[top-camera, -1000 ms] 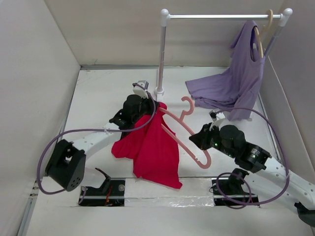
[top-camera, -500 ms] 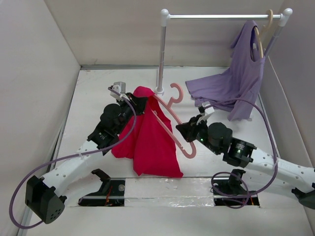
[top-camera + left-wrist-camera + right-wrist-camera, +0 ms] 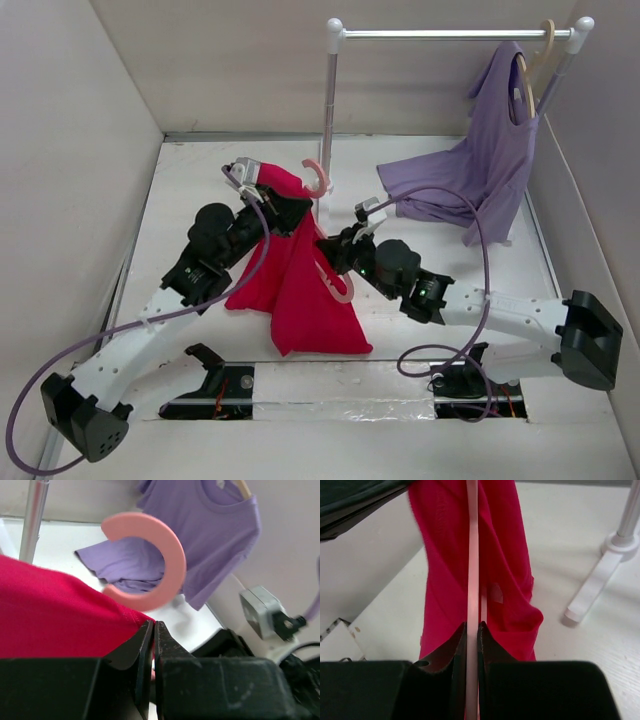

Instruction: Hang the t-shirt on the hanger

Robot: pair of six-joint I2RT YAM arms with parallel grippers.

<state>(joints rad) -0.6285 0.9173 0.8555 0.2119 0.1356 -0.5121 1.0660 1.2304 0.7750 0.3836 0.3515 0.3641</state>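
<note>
The red t-shirt (image 3: 300, 290) hangs in a bunch above the table, held up at its top edge by my left gripper (image 3: 296, 208), which is shut on the cloth (image 3: 50, 615). The pink hanger's hook (image 3: 316, 180) sticks out beside the top of the t-shirt, and its lower end (image 3: 342, 290) shows at the cloth's right side. Much of the rest of the hanger is hidden by the t-shirt. My right gripper (image 3: 327, 246) is shut on the hanger's thin bar (image 3: 472, 555), which runs up along the t-shirt (image 3: 505, 555) past its white label (image 3: 495, 592). The left wrist view shows the hook (image 3: 170, 565) just above my left gripper (image 3: 153, 625).
A clothes rack stands at the back, its left pole (image 3: 327, 110) and base (image 3: 600, 580) close behind the hook. A lilac garment (image 3: 470, 170) hangs from a beige hanger (image 3: 545, 45) on the rail's right end and trails onto the table. Walls close in both sides.
The right arm has carried the hanger left and back, so most of it now lies within the red cloth. The left arm has raised the t-shirt's top edge back and to the left.
</note>
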